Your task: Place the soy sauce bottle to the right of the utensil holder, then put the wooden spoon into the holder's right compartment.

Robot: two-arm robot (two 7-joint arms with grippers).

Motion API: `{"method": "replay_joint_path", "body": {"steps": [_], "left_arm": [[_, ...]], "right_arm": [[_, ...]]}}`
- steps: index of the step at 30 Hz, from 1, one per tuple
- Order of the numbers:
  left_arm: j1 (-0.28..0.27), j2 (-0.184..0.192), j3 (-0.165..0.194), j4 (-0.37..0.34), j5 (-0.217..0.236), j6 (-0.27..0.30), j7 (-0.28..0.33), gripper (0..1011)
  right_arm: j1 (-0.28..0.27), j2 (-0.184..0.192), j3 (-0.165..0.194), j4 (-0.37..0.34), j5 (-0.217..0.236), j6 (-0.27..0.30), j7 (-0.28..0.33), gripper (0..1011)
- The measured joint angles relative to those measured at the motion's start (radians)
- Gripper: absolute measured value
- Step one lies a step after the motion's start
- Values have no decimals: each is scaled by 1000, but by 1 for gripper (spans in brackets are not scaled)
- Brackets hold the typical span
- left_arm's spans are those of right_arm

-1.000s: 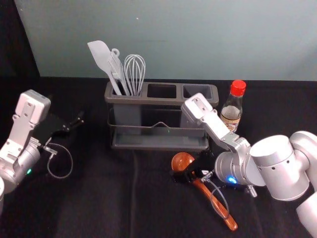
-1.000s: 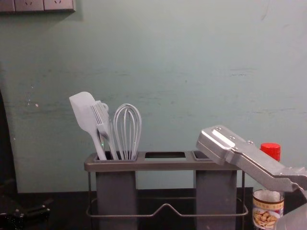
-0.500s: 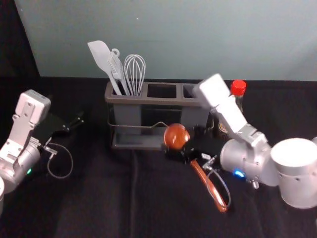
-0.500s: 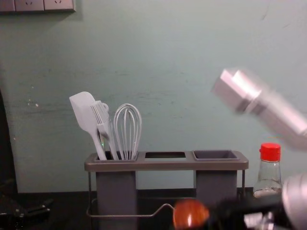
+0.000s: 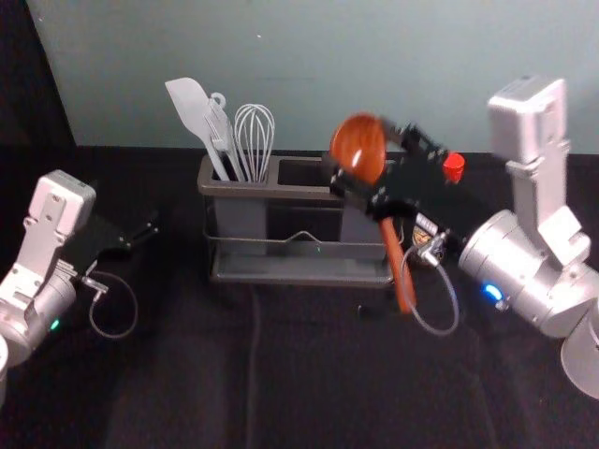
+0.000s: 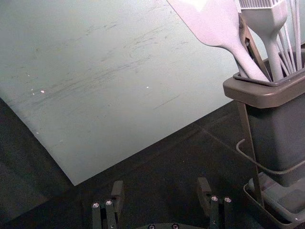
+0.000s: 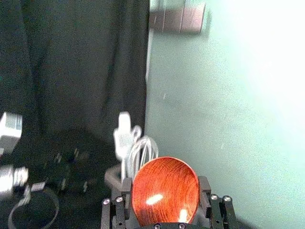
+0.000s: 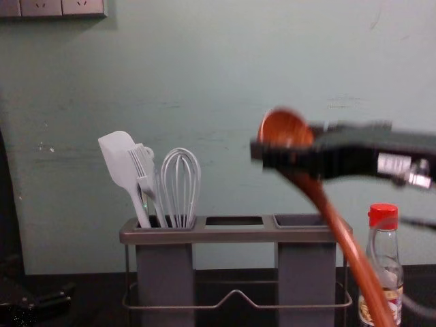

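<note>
The right end effector clamps the wooden spoon at its bowl, the handle slanting down before the utensil holder's right end. Left of the holder, the left end effector is parked, fingers apart. Spatula, brush and whisk fill the left compartment; the right arm partly blocks the soy sauce bottle, right of the holder.

No text can be read, even on the label of the soy sauce bottle.

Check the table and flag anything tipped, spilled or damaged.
Nothing stands out. The red-capped glass soy sauce bottle stands upright to the right of the dark grey utensil holder, which sits level. The reddish-brown wooden spoon slants, but that is just how the right gripper holds it.
</note>
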Motion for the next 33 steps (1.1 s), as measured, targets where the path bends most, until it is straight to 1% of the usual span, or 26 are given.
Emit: {"method": "replay_joint_path", "body": {"steps": [2,4,5,6,9,11,12,14,15,19,22,23,33], "left_arm": [[0,0,0,0,0,0,0,1005],[0,0,0,0,0,0,0,1005],[0,0,0,0,0,0,0,1005],[0,0,0,0,0,0,0,1005],[0,0,0,0,0,0,0,1005],[0,0,0,0,0,0,0,1005],[0,0,0,0,0,0,0,1005],[0,0,0,0,0,0,0,1005],[0,0,0,0,0,0,0,1005],[0,0,0,0,0,0,0,1005],[0,0,0,0,0,0,0,1005],[0,0,0,0,0,0,0,1005],[0,0,0,0,0,0,0,1005]], "right_arm": [[3,-9,13,-5,-6,-34,0,839],[11,-16,19,-6,-13,-55,0,839],[22,-22,23,-3,-19,-71,3,839],[22,-22,23,-3,-19,-71,3,840],[63,-40,28,23,-32,-100,14,839],[81,-46,28,39,-39,-108,18,839],[101,-54,29,54,-44,-113,21,840],[121,-61,30,72,-47,-119,24,840],[144,-69,30,95,-55,-130,25,839],[184,-88,28,143,-75,-156,23,839],[230,-110,25,205,-96,-182,21,840],[238,-114,24,215,-100,-184,22,839],[321,-155,10,347,-105,-216,46,839]]}}
